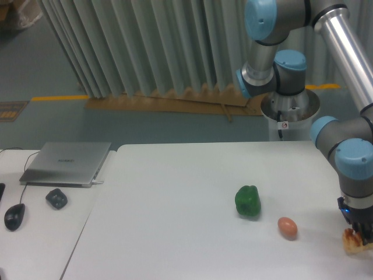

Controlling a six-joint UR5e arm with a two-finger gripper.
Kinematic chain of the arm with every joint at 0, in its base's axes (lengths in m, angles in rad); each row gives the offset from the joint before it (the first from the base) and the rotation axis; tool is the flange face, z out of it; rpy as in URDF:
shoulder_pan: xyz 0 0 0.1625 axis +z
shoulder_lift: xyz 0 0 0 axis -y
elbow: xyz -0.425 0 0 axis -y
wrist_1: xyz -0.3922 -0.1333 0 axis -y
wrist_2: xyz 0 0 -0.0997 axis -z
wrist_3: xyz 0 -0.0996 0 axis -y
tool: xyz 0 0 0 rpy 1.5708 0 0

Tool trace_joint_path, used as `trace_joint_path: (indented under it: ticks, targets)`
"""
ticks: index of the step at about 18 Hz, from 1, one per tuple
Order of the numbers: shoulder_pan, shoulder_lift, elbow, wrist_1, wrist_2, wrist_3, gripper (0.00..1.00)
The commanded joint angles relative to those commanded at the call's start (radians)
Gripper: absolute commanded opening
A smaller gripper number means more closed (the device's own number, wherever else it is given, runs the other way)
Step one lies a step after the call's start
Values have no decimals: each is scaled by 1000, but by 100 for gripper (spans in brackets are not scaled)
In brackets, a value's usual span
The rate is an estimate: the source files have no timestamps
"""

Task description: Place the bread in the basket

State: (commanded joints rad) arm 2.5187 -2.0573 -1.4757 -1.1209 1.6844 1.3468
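1. A green bell pepper (247, 202) sits on the white worktop (175, 198) right of its middle, and a brown egg (287, 227) lies just beside it, nearer the front edge and the right side. Both stand apart from the arm, with open surface between the egg and the bread.
2. On a second, adjoining surface at the left lie a closed silver laptop (66, 163), a small dark object (56, 198) and a black mouse (14, 216).
3. The bread (354, 243) rests on the worktop at its right edge, close to the front, partly cut off by the frame.
4. The gripper (362, 236) is down directly over the bread, its dark fingers covering the loaf's top; whether they are clamped on it or merely spread around it cannot be told.
5. No basket shows anywhere in view.
6. Behind the worktop are a grey-green floor with a yellow line, pale vertical slats and a brown strip at their foot.
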Motion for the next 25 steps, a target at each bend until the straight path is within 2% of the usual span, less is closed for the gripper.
trace_joint_path:
  ticks: [5, 8, 10, 14, 15, 20, 23, 25]
  targets:
    - [34, 81, 2, -184, -3, 12, 27]
    - [93, 101, 14, -246, -23, 15, 27]
    - [136, 137, 12, -273, -40, 99, 27]
    - [236, 158, 3, -296, -49, 300, 27]
    - [261, 161, 3, -327, -52, 343, 27]
    - [374, 161, 2, -327, -61, 540, 28]
    - [419, 170, 2, -330, -95, 589, 28]
    - [419, 163, 8, -300, -123, 583, 29]
